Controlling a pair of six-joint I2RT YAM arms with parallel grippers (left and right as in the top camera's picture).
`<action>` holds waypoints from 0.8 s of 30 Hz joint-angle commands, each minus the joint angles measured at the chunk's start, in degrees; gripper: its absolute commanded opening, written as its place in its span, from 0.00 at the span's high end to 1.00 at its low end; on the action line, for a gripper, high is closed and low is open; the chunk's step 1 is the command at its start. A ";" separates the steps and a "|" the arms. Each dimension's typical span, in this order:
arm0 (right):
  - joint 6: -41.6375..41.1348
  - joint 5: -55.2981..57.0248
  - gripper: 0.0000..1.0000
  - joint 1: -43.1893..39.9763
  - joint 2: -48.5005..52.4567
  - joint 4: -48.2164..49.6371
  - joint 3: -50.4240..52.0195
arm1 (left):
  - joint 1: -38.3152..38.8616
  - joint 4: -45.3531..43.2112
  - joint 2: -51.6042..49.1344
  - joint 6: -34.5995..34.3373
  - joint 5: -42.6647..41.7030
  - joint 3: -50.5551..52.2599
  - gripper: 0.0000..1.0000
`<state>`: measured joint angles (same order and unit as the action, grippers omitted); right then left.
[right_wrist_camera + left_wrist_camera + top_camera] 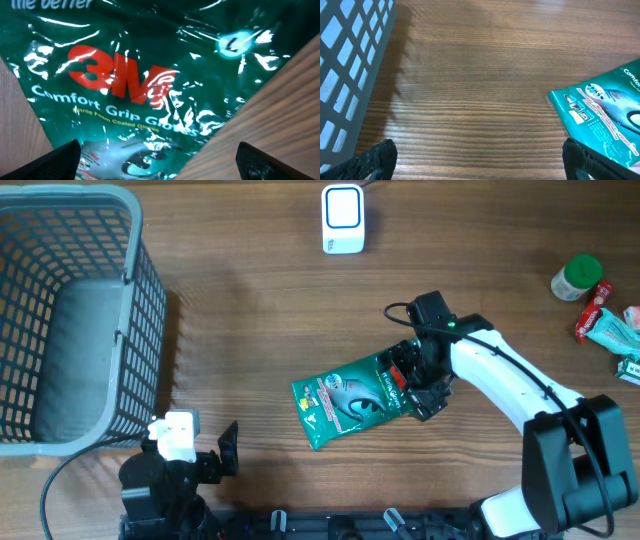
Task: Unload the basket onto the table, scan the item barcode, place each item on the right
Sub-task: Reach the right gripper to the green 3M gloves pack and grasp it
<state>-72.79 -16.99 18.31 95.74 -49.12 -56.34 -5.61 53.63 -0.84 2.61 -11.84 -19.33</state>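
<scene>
A wooden table [250, 310] seen from above. At the far left stands a grey plastic basket [150, 310] with lattice walls. Below it, near the front edge, the left arm sits low with its left gripper [195, 442] pointing toward the centre of the table. Its jaws are spread wide and hold nothing. In the left wrist view the two dark fingertips [375, 160] show at the bottom corners, with bare wood between them, the basket wall at the left and a corner of the packet at the right. In the middle of the table lies the item to be scanned, a flat green packet of gloves [355, 400], resting face up at a slight tilt, well apart from the basket. Toward the back edge, above and slightly left of the packet's centre, stands a small white scanner [342, 218] with a cable, well away from the packet. The right arm reaches in from the lower right, and its right gripper [420, 385] is over the packet's right end, jaws spread wide and not closed on it. The right wrist view shows glossy green film with red "3M" lettering filling the space between the fingertips [265, 160]; whether they touch the packet cannot be told. At the far right edge sit a green-capped bottle [577, 278], a red tube [593, 310] and a teal wrapper [612, 330].
</scene>
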 commanded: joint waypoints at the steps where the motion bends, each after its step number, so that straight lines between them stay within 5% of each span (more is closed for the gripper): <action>1: -5.38 -1.44 0.00 1.25 -0.46 3.96 2.75 | 0.24 -0.15 0.24 -0.50 -0.09 0.26 0.00; 11: -15.98 6.43 0.00 9.53 -0.26 12.22 9.64 | 0.24 -0.15 0.24 -0.50 -0.09 0.26 0.00; 24: -11.58 -9.79 0.00 9.64 -1.16 13.88 10.05 | 0.24 -0.15 0.24 -0.50 -0.09 0.26 0.00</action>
<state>-85.56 -24.62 27.62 94.80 -35.09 -46.89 -5.61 53.63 -0.84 2.61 -11.84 -19.33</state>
